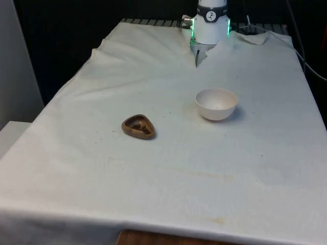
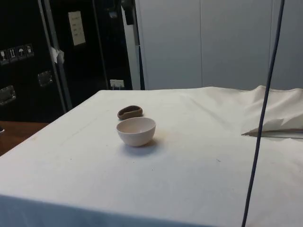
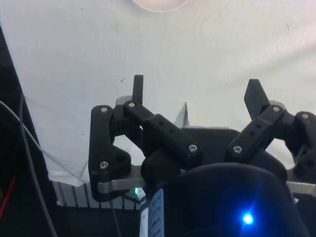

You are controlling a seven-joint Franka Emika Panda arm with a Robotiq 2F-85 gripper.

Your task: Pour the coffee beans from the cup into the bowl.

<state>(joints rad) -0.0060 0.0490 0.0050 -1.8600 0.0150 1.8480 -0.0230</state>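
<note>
Right, tool [image 3: 197,91] spread wide, grasping nothing, above bare white cloth [image 1: 168,173] on the counter. White bowl [image 1: 216,103] centre-right of front frame, apparently empty. Brown cup [image 1: 138,126] with beans centre-left, well apart from bowl.

This looks like a robotics lab or test room. A table draped in a white cloth [image 1: 163,173] fills the middle of the front view, dark cabinets [image 2: 71,52] carrying small labels stand at the side view's upper left, plain white wall panels [image 2: 213,42] at its upper right, and a cable [image 2: 265,109] hangs down its right side.
</note>
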